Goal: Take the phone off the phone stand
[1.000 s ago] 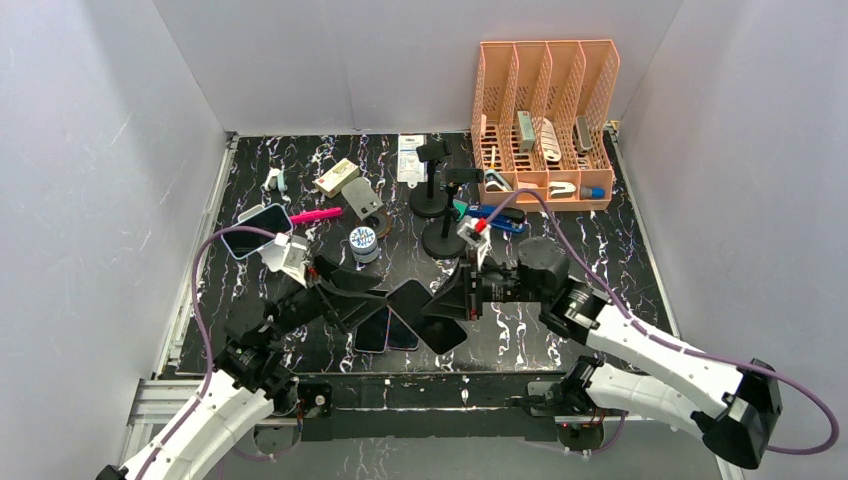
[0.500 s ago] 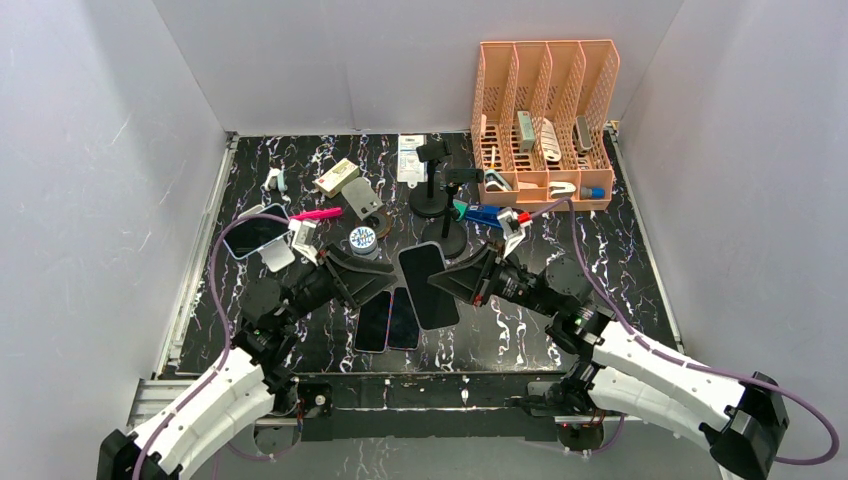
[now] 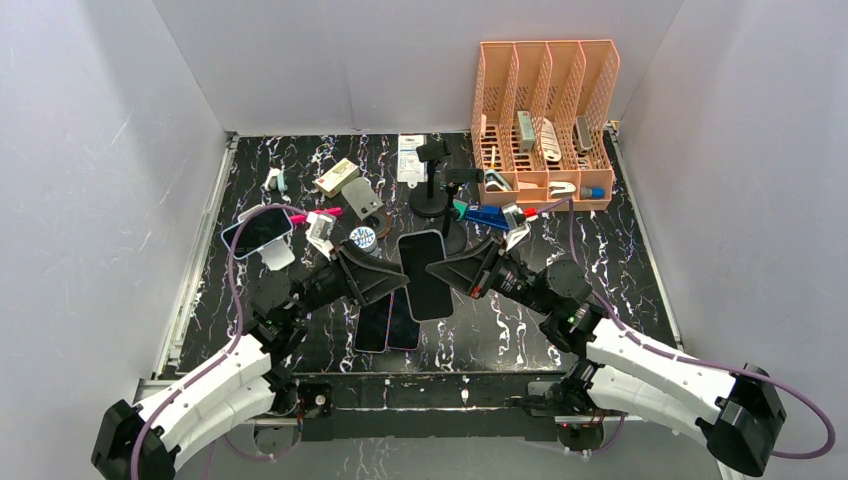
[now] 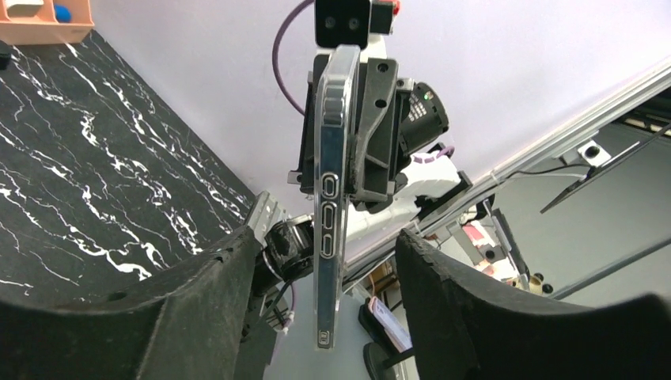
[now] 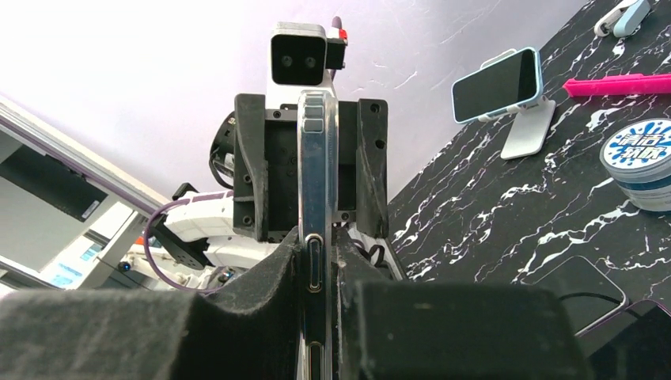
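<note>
A phone [image 3: 423, 275] in a clear case, dark screen up, hangs above the table's middle. My right gripper [image 3: 447, 274] is shut on its right edge; in the right wrist view the pads [image 5: 273, 273] press both faces of the phone [image 5: 315, 182]. My left gripper [image 3: 398, 280] is open around the left edge: the phone [image 4: 331, 198] stands edge-on between the fingers [image 4: 214, 301], with a gap on each side. A second phone [image 3: 258, 230], blue-cased, rests tilted on a white phone stand [image 3: 277, 254] at the left.
Two dark phones [image 3: 387, 322] lie flat under the grippers. Black pole stands [image 3: 432, 190] and a round tin [image 3: 363, 238] stand behind. A pink pen [image 3: 325, 213] and small items lie at back left. An orange file rack [image 3: 545, 120] fills the back right.
The right gripper has carried the held phone farther from the bases and turned it square. The left gripper has swung right to straddle its left edge, and its jaws have narrowed a little.
</note>
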Available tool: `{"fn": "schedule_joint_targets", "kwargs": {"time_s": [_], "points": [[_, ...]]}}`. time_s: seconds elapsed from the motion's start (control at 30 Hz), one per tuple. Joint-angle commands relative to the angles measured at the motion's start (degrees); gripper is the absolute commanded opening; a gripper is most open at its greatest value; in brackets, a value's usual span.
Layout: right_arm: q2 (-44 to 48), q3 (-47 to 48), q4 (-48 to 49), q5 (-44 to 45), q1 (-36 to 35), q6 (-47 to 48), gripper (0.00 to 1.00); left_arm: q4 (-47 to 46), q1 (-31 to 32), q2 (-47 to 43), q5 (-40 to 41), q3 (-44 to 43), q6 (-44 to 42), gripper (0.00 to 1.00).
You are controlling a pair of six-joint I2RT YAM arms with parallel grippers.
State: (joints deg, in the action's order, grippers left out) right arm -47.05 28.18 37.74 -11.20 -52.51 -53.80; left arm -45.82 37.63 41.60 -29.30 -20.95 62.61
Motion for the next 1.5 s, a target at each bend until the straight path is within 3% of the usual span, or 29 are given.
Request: {"fn": "schedule_joint_targets", "kwargs": {"time_s": [0.0, 0.27, 0.67, 0.7, 0.83, 0.9, 1.13, 1.3, 1.47], "points": [[-0.48, -0.64, 9.10, 1.51, 0.04, -2.99, 0.01, -2.64, 2.41, 2.20, -0.07, -2.36, -0.02, 0.58], [-0.23, -1.47, 9.33, 2.91, 0.04, -3.42, 0.01, -3.62, 5.05, 4.97, 0.67, -3.76, -0.95, 0.40], [1.05, -3.21, 8.36, 2.59, 0.08, -3.90, 0.01, -4.80, 5.49, 4.67, 1.79, -2.87, -0.59, 0.00], [1.00, -2.89, 7.37, 1.65, 0.09, -3.41, 0.03, -4.85, 5.57, 4.71, 1.78, -2.87, -0.52, 0.00], [1.32, 0.45, -1.99, -3.08, 0.06, -0.20, 0.43, -4.89, 5.58, 4.25, 1.73, -2.49, -0.34, 0.00], [1.70, 1.80, -6.61, -5.24, 0.05, 1.17, 0.51, -4.89, 5.55, 3.82, 1.05, -2.30, -0.36, 0.00], [4.41, 1.88, -13.86, -9.50, 0.04, 2.02, 0.50, -4.89, 5.62, 3.07, -2.21, -1.68, -0.82, 0.00], [5.70, 1.07, -12.77, -10.55, 0.08, 1.62, 0.46, -4.89, 5.67, 3.31, -3.41, -1.63, -0.74, 0.00], [4.42, 1.25, -10.33, -12.20, 0.05, 0.71, 0.49, -4.89, 5.62, 4.39, -6.23, -2.56, -0.46, 0.00]]}}
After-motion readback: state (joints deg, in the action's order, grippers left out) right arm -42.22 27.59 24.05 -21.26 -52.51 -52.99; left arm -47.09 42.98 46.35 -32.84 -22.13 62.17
